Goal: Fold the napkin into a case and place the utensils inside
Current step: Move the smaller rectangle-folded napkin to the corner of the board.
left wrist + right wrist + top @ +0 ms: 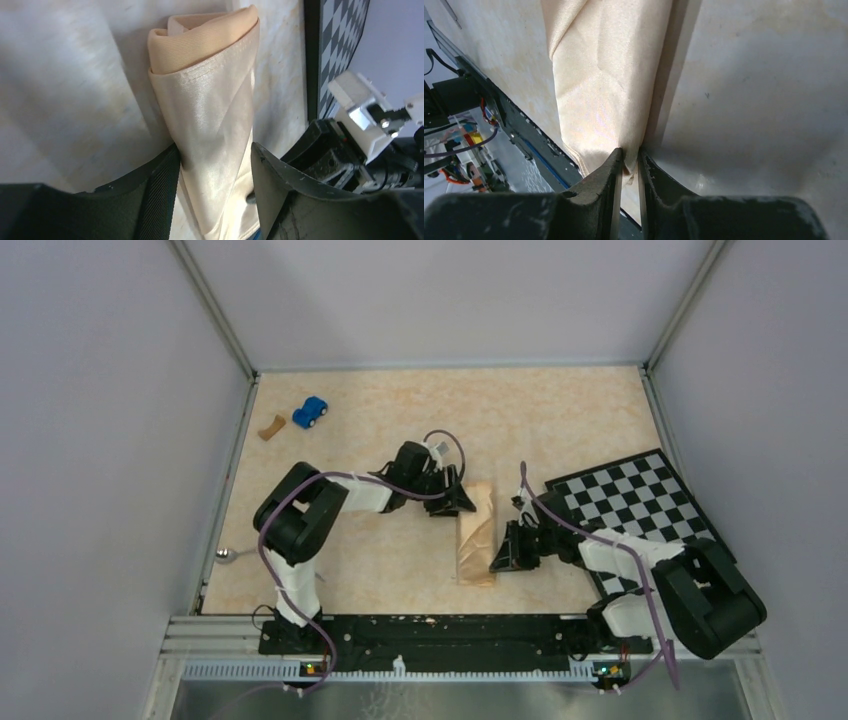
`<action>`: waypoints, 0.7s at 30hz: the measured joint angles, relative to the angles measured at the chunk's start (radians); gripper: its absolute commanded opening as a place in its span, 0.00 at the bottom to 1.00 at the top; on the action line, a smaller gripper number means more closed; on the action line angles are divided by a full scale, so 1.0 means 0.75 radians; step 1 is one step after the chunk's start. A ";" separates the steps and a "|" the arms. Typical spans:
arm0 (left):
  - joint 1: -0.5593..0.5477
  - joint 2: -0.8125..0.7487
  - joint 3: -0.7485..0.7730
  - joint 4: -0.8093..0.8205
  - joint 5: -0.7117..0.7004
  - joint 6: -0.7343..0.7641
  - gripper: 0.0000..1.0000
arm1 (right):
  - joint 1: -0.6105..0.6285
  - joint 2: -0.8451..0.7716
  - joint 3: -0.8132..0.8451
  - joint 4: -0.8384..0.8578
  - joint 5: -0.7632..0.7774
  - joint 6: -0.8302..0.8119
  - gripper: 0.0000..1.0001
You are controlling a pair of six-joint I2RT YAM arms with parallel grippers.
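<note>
The tan-orange napkin [476, 535] lies folded into a narrow oblong case at the table's middle, and it also shows in the left wrist view [210, 105] and the right wrist view [604, 90]. My left gripper [455, 502] is at its far end, open, with one finger on each side of the cloth [212, 190]. My right gripper [505, 555] is shut on the napkin's right edge near its near end, with a pinch of cloth between the fingertips [629, 160]. A spoon, partly hidden by my left arm, lies at the table's left edge.
A black-and-white checkerboard [630, 505] lies to the right of the napkin, under my right arm. A blue toy car [310, 412] and a small brown curved scrap [271, 426] sit at the far left. Walls close in the table on three sides.
</note>
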 measured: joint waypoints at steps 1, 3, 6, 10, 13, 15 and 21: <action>-0.022 0.035 0.041 0.008 0.004 -0.005 0.60 | 0.000 -0.025 -0.019 0.008 0.007 0.019 0.19; -0.062 0.115 0.143 0.016 0.015 -0.012 0.60 | 0.000 -0.108 -0.076 0.021 0.036 0.070 0.22; -0.122 0.196 0.246 0.020 0.029 -0.022 0.60 | 0.000 -0.260 -0.143 -0.014 0.084 0.135 0.33; -0.195 0.303 0.382 0.031 0.056 -0.036 0.60 | 0.000 -0.545 -0.174 -0.130 0.170 0.191 0.44; -0.243 0.362 0.451 0.046 0.094 -0.049 0.61 | 0.000 -0.698 -0.175 -0.197 0.200 0.218 0.46; -0.271 0.402 0.496 0.059 0.122 -0.063 0.61 | 0.000 -0.761 -0.184 -0.226 0.205 0.237 0.46; -0.348 0.456 0.564 0.074 0.167 -0.070 0.67 | 0.000 -0.847 -0.197 -0.352 0.206 0.264 0.51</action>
